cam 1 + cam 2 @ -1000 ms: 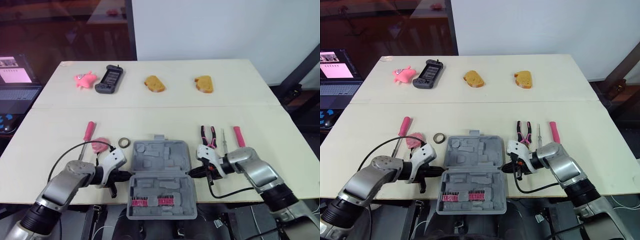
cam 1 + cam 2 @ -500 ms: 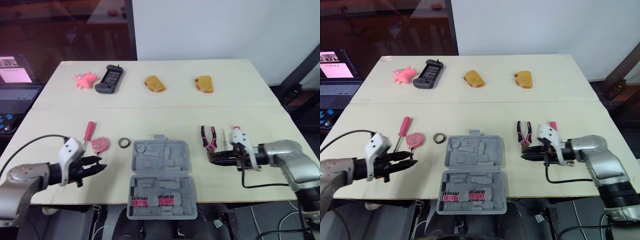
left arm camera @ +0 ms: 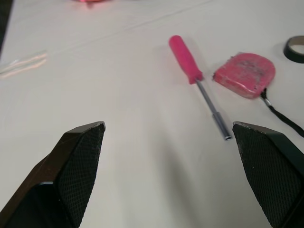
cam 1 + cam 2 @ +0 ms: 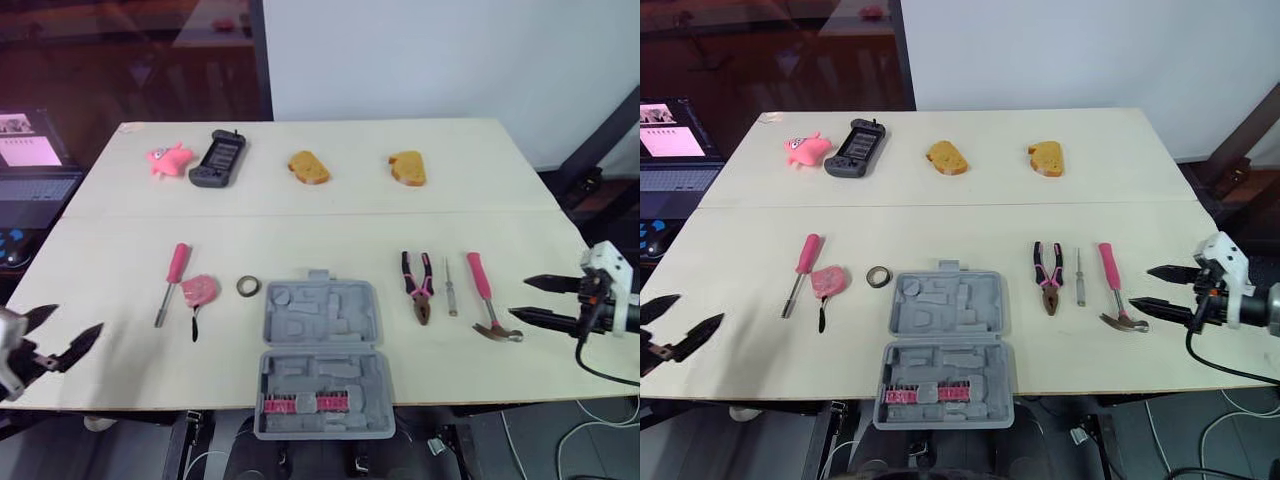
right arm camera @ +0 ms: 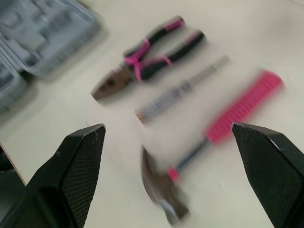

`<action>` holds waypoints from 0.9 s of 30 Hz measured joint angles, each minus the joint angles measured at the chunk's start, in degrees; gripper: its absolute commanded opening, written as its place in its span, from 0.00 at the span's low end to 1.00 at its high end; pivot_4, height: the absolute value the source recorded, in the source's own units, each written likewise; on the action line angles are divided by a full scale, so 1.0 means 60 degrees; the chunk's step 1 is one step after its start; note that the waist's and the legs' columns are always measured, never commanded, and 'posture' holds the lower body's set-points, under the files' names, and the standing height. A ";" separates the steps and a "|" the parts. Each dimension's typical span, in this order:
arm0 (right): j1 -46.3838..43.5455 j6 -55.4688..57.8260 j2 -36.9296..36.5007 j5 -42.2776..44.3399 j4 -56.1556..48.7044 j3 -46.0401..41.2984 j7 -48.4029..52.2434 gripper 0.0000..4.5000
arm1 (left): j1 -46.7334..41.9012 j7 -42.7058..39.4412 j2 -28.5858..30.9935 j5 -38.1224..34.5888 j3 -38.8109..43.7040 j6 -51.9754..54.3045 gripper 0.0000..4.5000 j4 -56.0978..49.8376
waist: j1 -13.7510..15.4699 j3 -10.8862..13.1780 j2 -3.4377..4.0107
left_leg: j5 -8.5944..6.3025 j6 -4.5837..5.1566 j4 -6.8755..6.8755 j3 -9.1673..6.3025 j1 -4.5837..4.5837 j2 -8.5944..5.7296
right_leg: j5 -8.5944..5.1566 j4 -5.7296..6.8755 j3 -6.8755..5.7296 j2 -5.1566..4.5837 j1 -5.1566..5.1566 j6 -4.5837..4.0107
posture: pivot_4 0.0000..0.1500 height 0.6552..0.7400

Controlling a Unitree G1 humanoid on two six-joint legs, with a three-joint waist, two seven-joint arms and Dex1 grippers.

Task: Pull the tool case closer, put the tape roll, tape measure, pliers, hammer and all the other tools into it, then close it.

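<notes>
Pale table: grey tool case open flat, pink bits inside; left gripper, right gripper spread wide.

In the right wrist view the hammer is smeared, its head a dark blur with no clear outline. The pliers and slim screwdriver beside it are soft too. The picture's edge cuts the tool case, leaving one corner. In the left wrist view the tape roll is clipped to an arc, and the tape measure strap runs out of the picture. From the head, the left gripper and the laptop are cut by the edge. The pink row in the case is too small to tell apart.
</notes>
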 measured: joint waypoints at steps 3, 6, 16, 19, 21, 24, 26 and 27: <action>-0.0283 -0.0185 0.0003 -0.0004 0.0309 0.0013 0.0002 1.00 | 0.0054 -0.0144 0.0157 -0.0123 0.0062 -0.0231 1.00 0.0436 | -0.0010 -0.0002 0.0004 | 0.0000 -0.0002 0.0000 0.0001 0.0002 0.0000 | 0.0000 0.0001 0.0001 -0.0001 -0.0011 -0.0001 | 1.00 0.75; -0.0512 -0.0348 0.0007 -0.0007 0.0525 0.0052 -0.0002 1.00 | 0.0046 -0.0164 0.0337 -0.0122 0.0102 -0.0386 1.00 0.0885 | -0.0010 -0.0001 0.0003 | -0.0001 -0.0002 0.0000 0.0003 -0.0001 0.0000 | 0.0000 -0.0001 0.0001 -0.0003 -0.0015 -0.0001 | 1.00 0.75; -0.1445 0.1220 0.0207 0.0579 -0.1112 0.0742 0.0168 1.00 | 0.0615 -0.0007 0.0148 -0.0455 0.0187 0.0005 1.00 -0.0358 | -0.0038 -0.0002 0.0005 | -0.0001 -0.0003 -0.0005 0.0002 -0.0004 0.0011 | 0.0001 0.0002 0.0006 -0.0009 -0.0013 -0.0004 | 1.00 0.75; -0.2467 0.2667 0.0283 0.1004 -0.2456 0.1712 0.0404 1.00 | 0.1349 0.0240 -0.0205 -0.0815 0.0333 0.0676 1.00 -0.1568 | -0.0132 0.0001 0.0011 | -0.0002 -0.0002 -0.0013 0.0011 -0.0005 0.0021 | 0.0001 0.0006 0.0020 -0.0014 -0.0024 -0.0004 | 1.00 0.75; -0.3643 0.3514 0.0531 0.1294 -0.3232 0.2424 0.0577 1.00 | 0.1878 0.0471 -0.0624 -0.1140 0.0351 0.1194 1.00 -0.2631 | -0.0225 0.0002 0.0012 | -0.0002 -0.0003 -0.0015 0.0008 -0.0006 0.0027 | -0.0006 0.0005 0.0020 -0.0017 -0.0029 -0.0017 | 1.00 0.75; -0.5251 0.4136 0.1075 0.1324 -0.3878 0.3458 0.0894 1.00 | 0.2590 0.1022 -0.1339 -0.1453 0.0188 0.1852 1.00 -0.4446 | -0.0240 0.0006 -0.0005 | -0.0005 -0.0002 -0.0018 -0.0005 -0.0007 0.0029 | -0.0016 -0.0004 0.0013 -0.0033 -0.0051 -0.0034 | 1.00 0.75; -0.5836 0.4362 0.1433 0.1326 -0.4036 0.3977 0.1073 1.00 | 0.2957 0.1528 -0.1701 -0.1452 0.0138 0.2144 1.00 -0.5306 | -0.0182 0.0006 -0.0012 | -0.0009 0.0003 -0.0017 -0.0009 -0.0010 0.0017 | -0.0016 -0.0007 0.0003 -0.0044 -0.0052 -0.0034 | 1.00 0.75; -0.6067 0.4453 0.1650 0.1329 -0.4104 0.4198 0.1163 1.00 | 0.3108 0.1825 -0.1955 -0.1441 0.0077 0.2248 1.00 -0.5764 | -0.0173 0.0006 -0.0011 | -0.0011 0.0008 -0.0015 -0.0006 -0.0011 0.0007 | -0.0016 -0.0006 0.0003 -0.0047 -0.0045 -0.0034 | 1.00 0.75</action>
